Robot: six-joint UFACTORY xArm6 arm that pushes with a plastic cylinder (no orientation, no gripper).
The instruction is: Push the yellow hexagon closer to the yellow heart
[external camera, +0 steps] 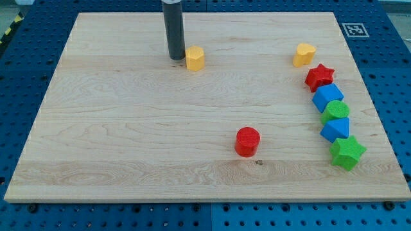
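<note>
The large pale wooden board (128, 128) lies on a blue perforated table (26, 77) and takes almost all of the view. I cannot see much of the room; only the blue table around the board, a small black and white marker (354, 29) at the board's far right corner, and a yellow and black stripe at the view's top left.

My tool is a straight dark rod with no jaws, so there is nothing to spread or to pinch; my tip (176, 59) stands on the board near the view's top. The small yellow hexagon block (195, 58) is just on the right of my tip, touching it or nearly so; I cannot tell which. The yellow heart block (304, 54) is well to the right of my tip, beyond the hexagon and on almost the same line.

I judge the approach done and the push about to start. The next move calls for a steady slide to the view's right, keeping the hexagon centred, so it does not slip aside.

Right of the heart and lower, a column holds a red star block (319, 77), two blue blocks (327, 97) (336, 129), a green round block (336, 111) and a green star block (347, 153). A red cylinder block (247, 141) stands below and to the right of my tip, away from the path.
</note>
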